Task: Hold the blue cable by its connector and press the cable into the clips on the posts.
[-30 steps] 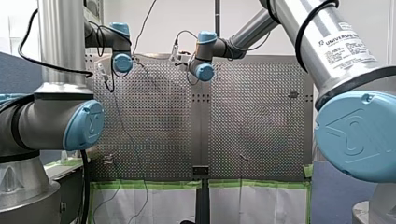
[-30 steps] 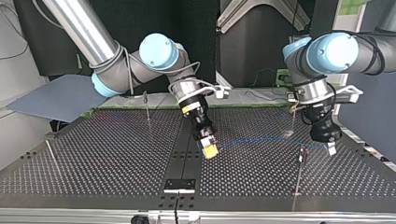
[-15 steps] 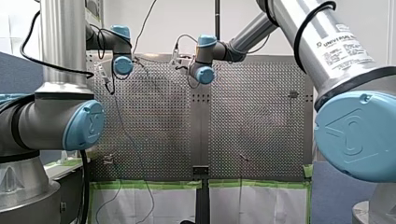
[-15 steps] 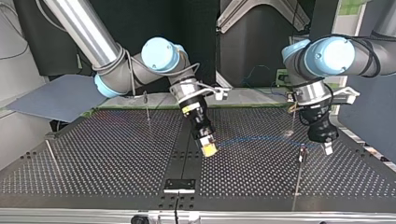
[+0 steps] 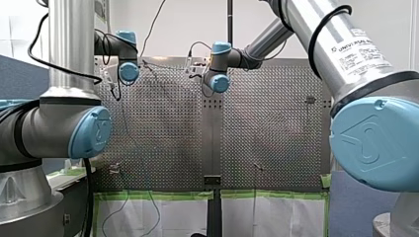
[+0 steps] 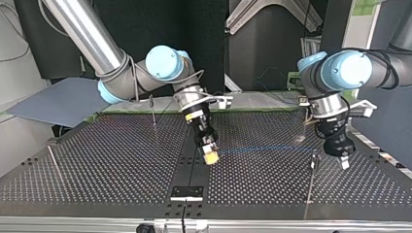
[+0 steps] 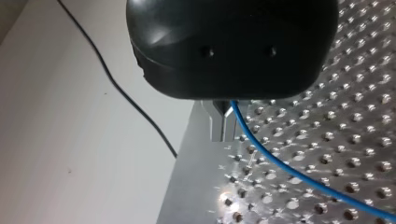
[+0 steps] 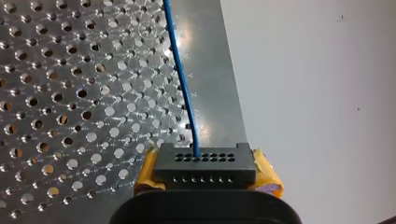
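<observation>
In my right gripper (image 8: 206, 176) | connector (image 8: 204, 163) clamped (blue cable (image 8: 183, 79) leads ahead)

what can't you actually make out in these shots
- Clips on the thin post: too small, top view.
- My left tool's hold on the blue cable: covered by its own black body, left wrist view.
- Cable's run beyond the connector: cut off by the edge, right wrist view.
</observation>
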